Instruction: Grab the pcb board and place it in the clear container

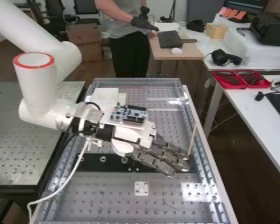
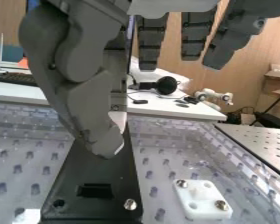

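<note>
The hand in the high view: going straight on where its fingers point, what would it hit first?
The hand would likely meet the bench's side rail first, though the thin stick close to its fingers might be brushed sooner; depth is unclear.

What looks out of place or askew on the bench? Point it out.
A thin tan rod slants up near one long edge of the bench, by the robot hand, with no clear purpose. No spill stands out.
</note>
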